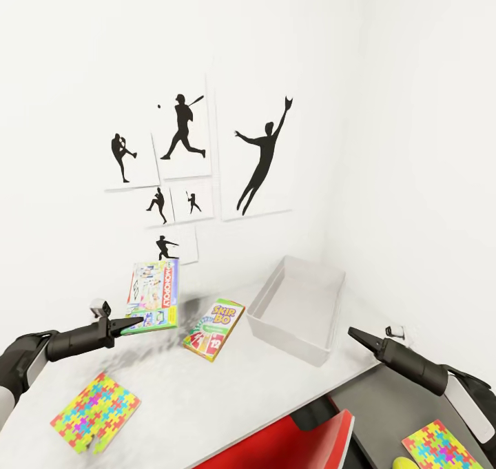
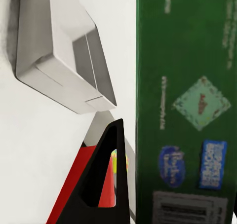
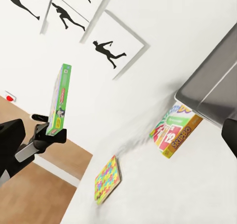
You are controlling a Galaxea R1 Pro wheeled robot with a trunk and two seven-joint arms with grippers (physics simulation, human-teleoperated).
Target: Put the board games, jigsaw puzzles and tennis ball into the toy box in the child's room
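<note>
the left pincer [image 1: 132, 324] is pinching a board game [image 1: 153, 295], a green-backed box with a cartoon front, by its lower edge and holding it upright in the air above the desk [image 1: 227, 393]. in the left wrist view the box's green back [image 2: 185, 105] sits right against one dark finger [image 2: 106, 179], and the right wrist view shows the same box [image 3: 58, 101] standing on edge clear of the surface. the toy box [image 1: 297, 308] sits open on the desk toward the far right corner, nothing visible inside it. the skip-bo game [image 1: 214, 328] lies flat between the held box and the toy box, and a jigsaw puzzle [image 1: 95, 412] lies flat near the desk's front left. a second jigsaw puzzle [image 1: 441, 445] and what looks like the tennis ball [image 1: 405, 463] (only a sliver at the frame's edge) lie on a darker lower surface at the right.

the step in hand looks like carrying the held game across to the toy box. to do it well, keep the box high enough to pass over the skip-bo and the bin's near rim, swing it until it hangs over the middle of the opening, then tip it flatter so it lies along the bin's long side before letting go; a box dropped on edge may lean on the sloped wall and crowd later toys. the grip is at one edge only, so move slowly to avoid the box swinging.

the right pincer [image 1: 357, 334] hovers beside the toy box holding nothing, its fingers spread wide open.
</note>
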